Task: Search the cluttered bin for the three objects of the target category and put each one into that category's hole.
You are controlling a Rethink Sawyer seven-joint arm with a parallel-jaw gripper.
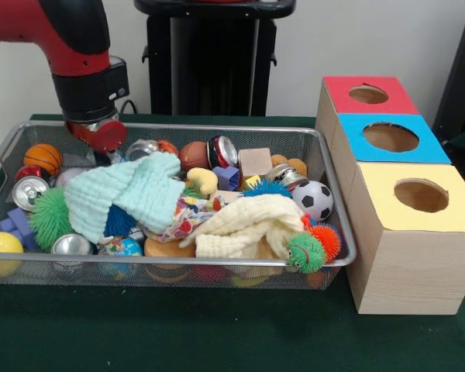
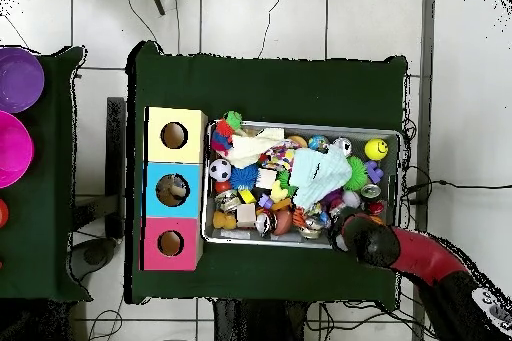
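Gripper (image 1: 99, 139) hung over the wire bin's (image 1: 337, 225) far edge, beside the basketball (image 1: 43, 157); you could not tell whether it was open. Cans (image 1: 29, 191) lay among cloths (image 1: 128, 194) and balls. Three boxes (image 1: 407, 232) with holes stood beside the bin.

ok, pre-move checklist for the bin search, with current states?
1. Gripper inside the bin, over its corner near the basketball: ok.
2. Jaws open or shut: cannot tell, hidden by clutter.
3. Anything already held: cannot tell.
4. Red box hole and yellow box hole unobstructed: ok.
5. Blue box hole empty: not ok, the overhead view shows something inside.
6. Items uncovered: not ok, green cloth and cream cloth lie over the pile.
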